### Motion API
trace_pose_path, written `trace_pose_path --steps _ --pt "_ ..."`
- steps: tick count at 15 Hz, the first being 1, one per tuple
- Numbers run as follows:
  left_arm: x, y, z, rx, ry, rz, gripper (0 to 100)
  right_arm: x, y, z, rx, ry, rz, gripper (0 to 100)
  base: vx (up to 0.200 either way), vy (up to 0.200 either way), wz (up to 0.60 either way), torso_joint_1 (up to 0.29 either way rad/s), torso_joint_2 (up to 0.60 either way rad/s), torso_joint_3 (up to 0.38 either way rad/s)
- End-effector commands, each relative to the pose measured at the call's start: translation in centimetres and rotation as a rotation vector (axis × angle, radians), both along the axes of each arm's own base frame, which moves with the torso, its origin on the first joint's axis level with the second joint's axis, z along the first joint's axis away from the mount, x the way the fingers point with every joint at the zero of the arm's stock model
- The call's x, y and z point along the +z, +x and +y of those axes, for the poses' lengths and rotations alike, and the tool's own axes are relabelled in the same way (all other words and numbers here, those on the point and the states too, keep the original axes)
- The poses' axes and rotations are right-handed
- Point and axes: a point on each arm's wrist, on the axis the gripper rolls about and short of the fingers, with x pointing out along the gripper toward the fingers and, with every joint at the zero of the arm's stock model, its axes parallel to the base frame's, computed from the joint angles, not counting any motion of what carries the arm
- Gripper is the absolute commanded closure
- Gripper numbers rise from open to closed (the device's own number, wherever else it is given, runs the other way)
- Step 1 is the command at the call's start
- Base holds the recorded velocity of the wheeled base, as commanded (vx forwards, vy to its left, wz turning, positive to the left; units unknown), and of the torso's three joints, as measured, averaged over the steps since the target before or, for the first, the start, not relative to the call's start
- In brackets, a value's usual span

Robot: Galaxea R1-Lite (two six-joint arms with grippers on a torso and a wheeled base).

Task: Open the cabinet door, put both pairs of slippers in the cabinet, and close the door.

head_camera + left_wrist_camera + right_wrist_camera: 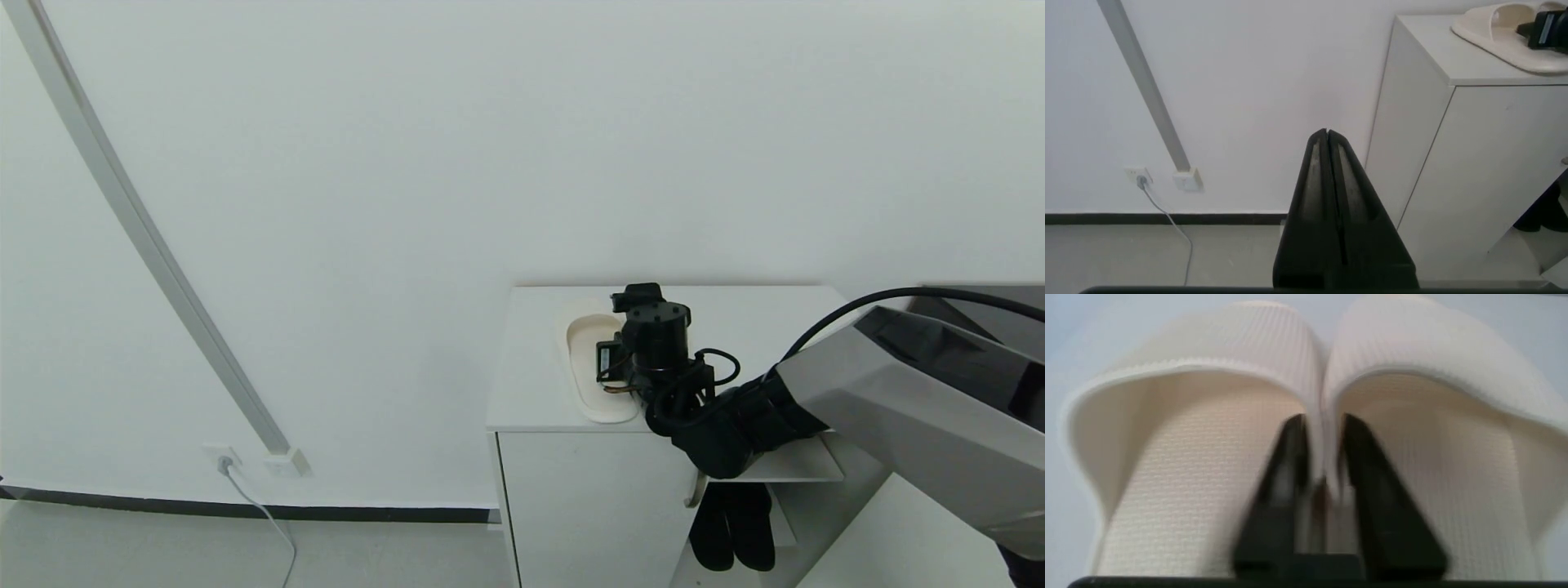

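A pair of cream slippers (592,371) lies side by side on top of the white cabinet (531,384). My right gripper (629,359) sits over them. In the right wrist view the right gripper (1321,429) has one finger inside each cream slipper (1192,457), shut on their touching inner walls. A pair of black slippers (731,527) stands inside the cabinet under a shelf (804,465), with the cabinet's right door (898,535) swung open. My left gripper (1327,163) is shut and empty, in the air left of the cabinet (1470,163).
The cabinet's left door (596,506) is shut. A slanted grey conduit (147,237) runs down the white wall to a socket (220,457) with a cable. There is open floor (245,555) left of the cabinet.
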Motion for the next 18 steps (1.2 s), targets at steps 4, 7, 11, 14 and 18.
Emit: trace_pose_path --steps 4,7,11,14,18 --pt "0.0 0.0 0.0 0.001 0.000 0.001 100 1.1 -0.4 -0.1 0.003 0.014 -0.017 100 0.000 0.000 0.00 0.000 0.00 0.000" --pt "0.0 0.0 0.0 0.001 -0.001 0.001 100 3.1 -1.4 -0.7 0.006 0.030 -0.041 100 0.000 0.000 0.00 0.000 0.00 0.000" --pt "0.0 0.0 0.0 -0.001 -0.001 0.001 100 5.3 -5.8 -0.8 0.069 0.030 -0.037 100 0.000 0.000 0.00 0.000 0.00 0.000" --pt "0.0 0.0 0.0 -0.001 -0.001 0.001 100 5.7 -9.4 -1.5 0.119 0.009 -0.007 100 0.000 0.000 0.00 0.000 0.00 0.000" --pt "0.0 0.0 0.0 -0.004 0.000 0.001 100 5.0 -11.7 -2.4 0.146 -0.010 0.033 100 0.000 0.000 0.00 0.000 0.00 0.000"
